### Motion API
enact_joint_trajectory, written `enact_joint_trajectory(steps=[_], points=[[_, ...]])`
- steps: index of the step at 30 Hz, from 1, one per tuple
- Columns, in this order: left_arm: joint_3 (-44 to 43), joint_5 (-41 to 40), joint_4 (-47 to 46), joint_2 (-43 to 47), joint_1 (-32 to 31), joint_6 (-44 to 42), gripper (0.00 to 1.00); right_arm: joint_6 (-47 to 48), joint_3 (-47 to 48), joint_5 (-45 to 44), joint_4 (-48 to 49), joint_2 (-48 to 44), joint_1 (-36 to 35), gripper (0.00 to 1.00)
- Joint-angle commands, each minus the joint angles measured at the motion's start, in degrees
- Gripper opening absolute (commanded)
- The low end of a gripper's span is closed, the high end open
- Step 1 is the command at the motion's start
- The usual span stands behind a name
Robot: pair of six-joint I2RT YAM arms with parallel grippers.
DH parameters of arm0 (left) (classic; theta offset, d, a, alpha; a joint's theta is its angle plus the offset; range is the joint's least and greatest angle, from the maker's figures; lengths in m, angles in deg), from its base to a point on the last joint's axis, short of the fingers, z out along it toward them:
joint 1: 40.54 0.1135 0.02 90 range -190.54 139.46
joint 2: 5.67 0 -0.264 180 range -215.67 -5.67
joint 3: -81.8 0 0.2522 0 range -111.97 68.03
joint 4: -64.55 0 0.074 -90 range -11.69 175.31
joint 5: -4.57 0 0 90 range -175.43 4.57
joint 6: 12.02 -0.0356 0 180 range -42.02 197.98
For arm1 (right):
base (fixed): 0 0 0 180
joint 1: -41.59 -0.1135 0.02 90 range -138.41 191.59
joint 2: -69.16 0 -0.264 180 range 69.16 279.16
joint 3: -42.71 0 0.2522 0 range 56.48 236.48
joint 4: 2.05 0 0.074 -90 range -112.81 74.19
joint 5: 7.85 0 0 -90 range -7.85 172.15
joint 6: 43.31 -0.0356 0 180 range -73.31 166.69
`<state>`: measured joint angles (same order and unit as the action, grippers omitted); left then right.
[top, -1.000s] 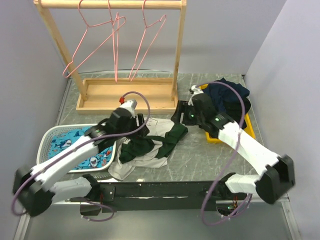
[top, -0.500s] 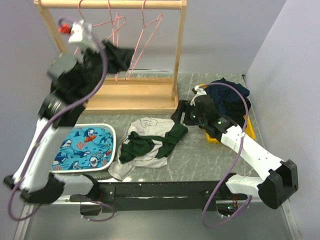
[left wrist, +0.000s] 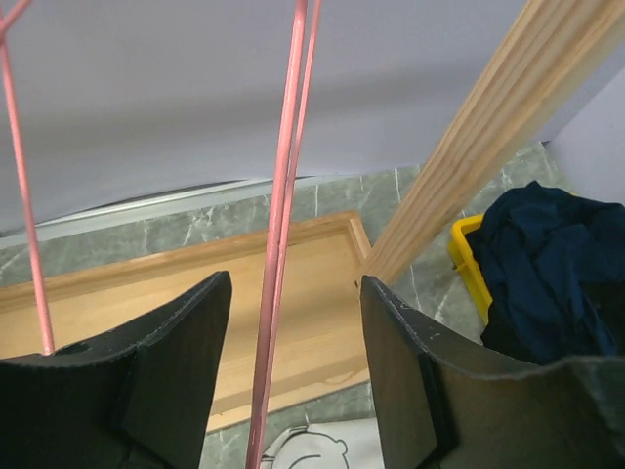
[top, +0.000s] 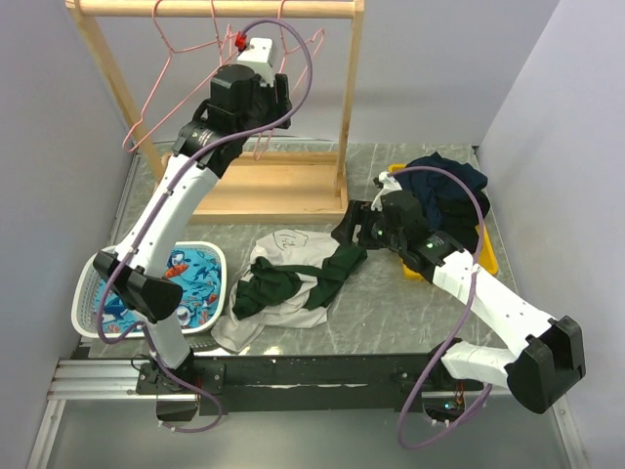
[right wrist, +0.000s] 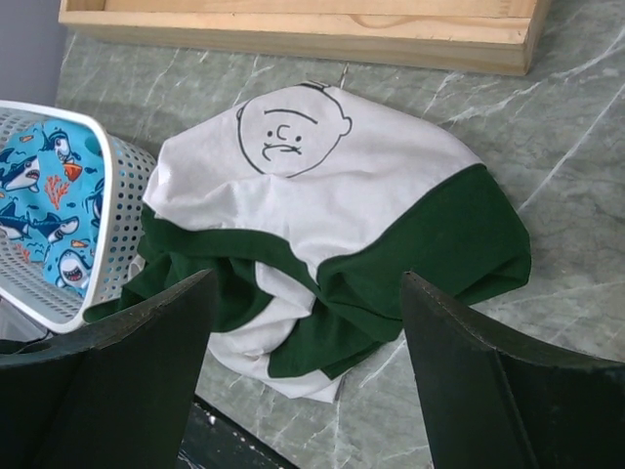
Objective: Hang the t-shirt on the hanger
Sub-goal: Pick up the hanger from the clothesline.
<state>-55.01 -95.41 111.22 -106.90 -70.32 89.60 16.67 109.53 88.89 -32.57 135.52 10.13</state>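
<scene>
The t-shirt (top: 288,278), dark green and white with a line-drawn face, lies crumpled on the table. It fills the middle of the right wrist view (right wrist: 332,225). My right gripper (top: 350,225) is open and empty, hovering above the shirt's right edge (right wrist: 308,283). Three pink hangers hang on the wooden rail: left (top: 161,98), middle (top: 227,59), right (top: 298,68). My left gripper (top: 262,115) is raised among them. In the left wrist view it is open (left wrist: 293,283), with a pink hanger wire (left wrist: 278,254) running between the jaws, apart from both fingers.
The wooden rack has a right post (left wrist: 479,147) and a tray base (top: 249,186). A white basket (top: 93,293) with the blue shark-print cloth (right wrist: 39,205) stands at the left. A navy clothes heap (top: 449,191) lies in a yellow bin (top: 485,254) at the right.
My left arm swung up from the table by the basket to the rack, then moved right along the hangers. The right gripper stayed over the shirt's edge.
</scene>
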Motion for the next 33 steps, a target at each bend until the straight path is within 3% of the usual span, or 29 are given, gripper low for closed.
enact_joint_trajectory(steps=[1,15,18,19,22,33], points=[[-1.59,-2.68,-2.06,1.48,0.25,-3.18,0.6,1.37,-0.32,0.38,2.52,-2.47,0.09,0.83],[3.6,-6.37,-5.57,1.12,0.51,-5.55,0.45,1.98,0.99,2.05,2.25,-1.77,0.0,0.83],[3.78,-5.84,-6.19,1.74,0.6,-5.64,0.29,2.16,1.17,1.78,2.08,-1.94,-0.18,0.83],[3.43,-5.84,-6.53,1.91,0.6,-5.73,0.14,2.25,1.26,1.7,1.99,-2.03,-0.18,0.83],[2.55,-5.06,-7.24,2.26,0.6,-6.25,0.01,2.51,1.52,1.52,1.9,-2.38,-0.18,0.83],[7.64,-2.85,-13.39,7.36,0.6,-7.31,0.01,3.04,1.61,0.29,1.81,-2.39,-0.35,0.82]])
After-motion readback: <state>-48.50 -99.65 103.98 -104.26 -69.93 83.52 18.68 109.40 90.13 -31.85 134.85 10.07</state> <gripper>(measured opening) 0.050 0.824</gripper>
